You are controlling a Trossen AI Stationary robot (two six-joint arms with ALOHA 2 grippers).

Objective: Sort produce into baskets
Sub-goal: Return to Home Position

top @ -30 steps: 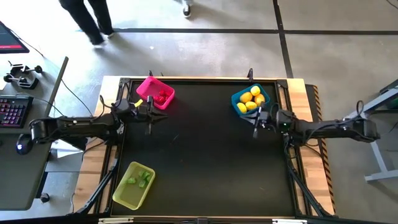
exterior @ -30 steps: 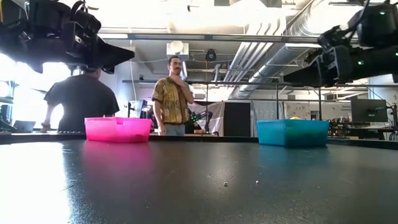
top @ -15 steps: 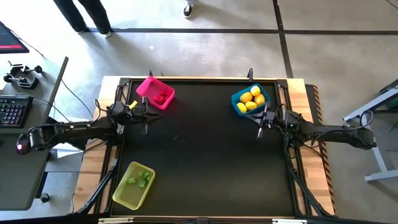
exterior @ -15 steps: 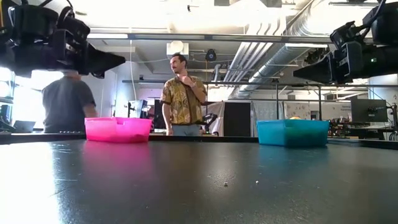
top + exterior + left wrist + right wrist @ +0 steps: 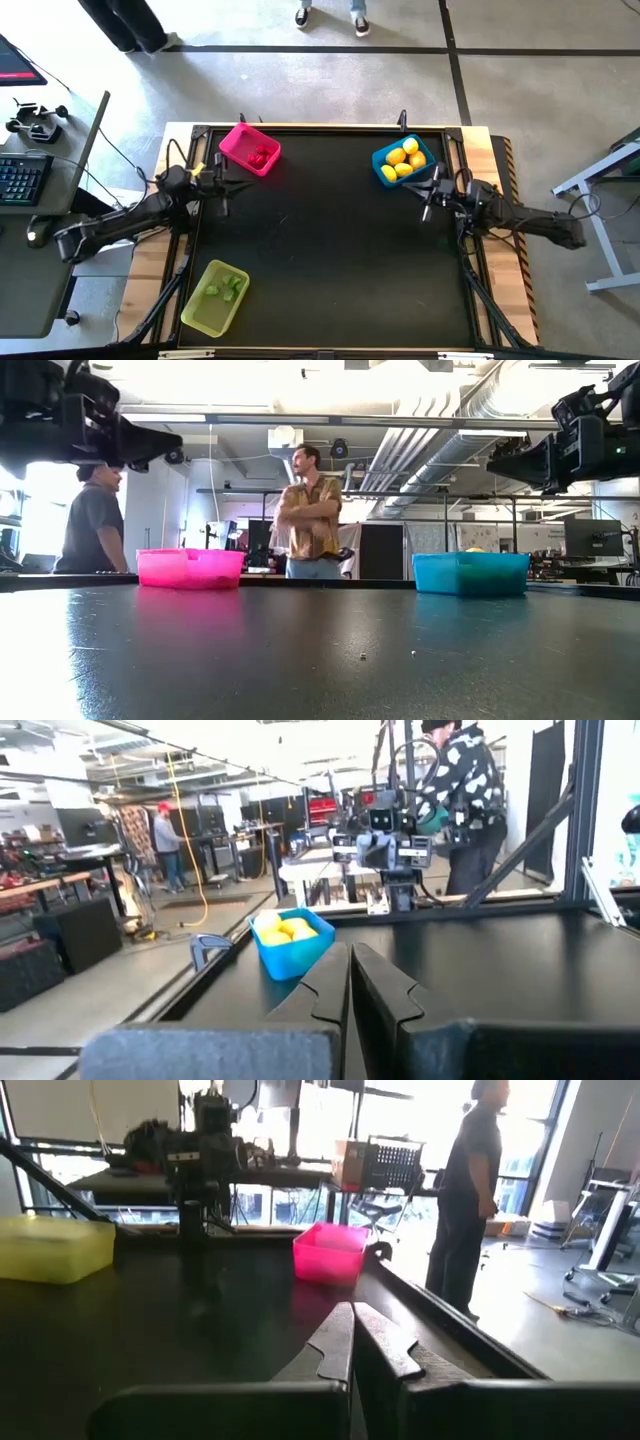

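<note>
The pink basket (image 5: 249,149) at the far left holds red pieces (image 5: 261,155). At the far right, the blue basket (image 5: 403,161) holds yellow lemons (image 5: 400,160). A yellow-green basket (image 5: 214,297) at the near left holds green pieces (image 5: 227,288). My left gripper (image 5: 222,196) is shut and empty by the table's left edge, just near of the pink basket. By the right edge, near the blue basket, my right gripper (image 5: 427,207) is shut and empty. Both are raised above the table and point level across it.
The black tabletop (image 5: 330,250) lies bare between the three baskets. People stand on the floor beyond the table's far edge (image 5: 310,510). A desk with a keyboard (image 5: 20,180) stands left of the table.
Both arms have drawn back, the left gripper toward the table's left edge and the right gripper toward its right edge, both staying shut and raised. The people behind the table have shifted.
</note>
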